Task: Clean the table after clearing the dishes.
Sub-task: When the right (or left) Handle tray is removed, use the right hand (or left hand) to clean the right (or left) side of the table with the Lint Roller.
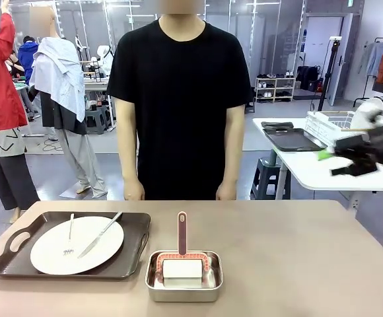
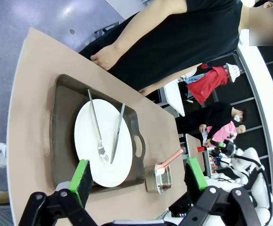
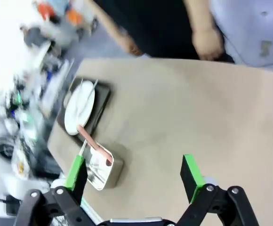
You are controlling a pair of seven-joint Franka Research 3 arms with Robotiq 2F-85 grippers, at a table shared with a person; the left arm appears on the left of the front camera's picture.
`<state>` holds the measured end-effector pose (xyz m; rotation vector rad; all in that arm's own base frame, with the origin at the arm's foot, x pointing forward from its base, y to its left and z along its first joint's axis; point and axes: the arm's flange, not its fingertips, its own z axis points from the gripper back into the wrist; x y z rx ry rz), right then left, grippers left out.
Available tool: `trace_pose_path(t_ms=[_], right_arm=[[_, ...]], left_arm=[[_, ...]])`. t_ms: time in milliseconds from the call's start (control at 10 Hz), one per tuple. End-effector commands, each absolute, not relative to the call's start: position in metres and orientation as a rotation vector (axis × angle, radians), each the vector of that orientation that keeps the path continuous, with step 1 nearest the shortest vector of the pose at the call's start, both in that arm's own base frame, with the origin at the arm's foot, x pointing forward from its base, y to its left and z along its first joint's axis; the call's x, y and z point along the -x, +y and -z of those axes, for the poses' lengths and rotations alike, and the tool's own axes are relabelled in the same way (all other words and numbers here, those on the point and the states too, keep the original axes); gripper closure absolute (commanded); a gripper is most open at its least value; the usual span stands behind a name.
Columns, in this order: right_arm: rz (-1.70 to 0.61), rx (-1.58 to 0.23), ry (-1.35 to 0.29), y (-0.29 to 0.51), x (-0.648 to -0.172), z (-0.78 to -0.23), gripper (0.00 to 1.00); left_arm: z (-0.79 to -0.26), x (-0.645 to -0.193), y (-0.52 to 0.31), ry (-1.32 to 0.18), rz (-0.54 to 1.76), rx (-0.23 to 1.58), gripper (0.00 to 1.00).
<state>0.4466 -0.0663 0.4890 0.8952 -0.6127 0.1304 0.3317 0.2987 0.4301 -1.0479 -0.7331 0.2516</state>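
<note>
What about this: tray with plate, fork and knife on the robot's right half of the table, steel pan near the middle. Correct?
Wrong side: the front view shows the tray with plate, fork and knife on the robot's left half of the table, steel pan near the middle.

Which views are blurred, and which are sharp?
Front view: sharp on the round white plate and small rectangular steel pan, but the right arm's black pincer with green pads is smeared by motion. Right wrist view: soft all over, worst at the left side. Left wrist view: crisp; the wide lens bends the edge of the tan matte table.
</note>
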Motion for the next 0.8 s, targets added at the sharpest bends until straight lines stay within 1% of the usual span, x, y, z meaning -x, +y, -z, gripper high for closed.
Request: trace_pose_path(t_ms=[0, 100, 300, 400, 500, 600, 700], right_arm=[[0.053, -0.983, -0.715, -0.122, -0.387, -0.473, 0.0], [0.156, -1.004, -0.734, -0.153, -0.355, -0.456, 0.0], [0.354, -0.998, -0.757, -0.186, -0.295, -0.432, 0.0], [0.374, -1.009, -0.782, -0.192, -0.278, -0.428, 0.0], [0.379, -0.991, -0.748, -0.193, -0.273, -0.424, 0.0], [0.385, -0.974, -0.724, -0.19, -0.282, -0.419, 0.0], [0.378, -0.988, -0.79, -0.223, -0.29, -0.426, 0.0]], left_arm=[[-0.433, -0.331, 0.301, -0.743, -0.247, 1.062, 0.0], [-0.433, -0.331, 0.301, -0.743, -0.247, 1.062, 0.0], [-0.433, -0.331, 0.301, -0.743, -0.247, 1.062, 0.0], [-0.433, -0.331, 0.301, -0.743, -0.247, 1.062, 0.0], [-0.433, -0.331, 0.301, -0.743, -0.247, 1.062, 0.0], [-0.433, -0.331, 0.301, -0.743, -0.247, 1.062, 0.0], [-0.433, -0.331, 0.301, -0.743, -0.247, 1.062, 0.0]])
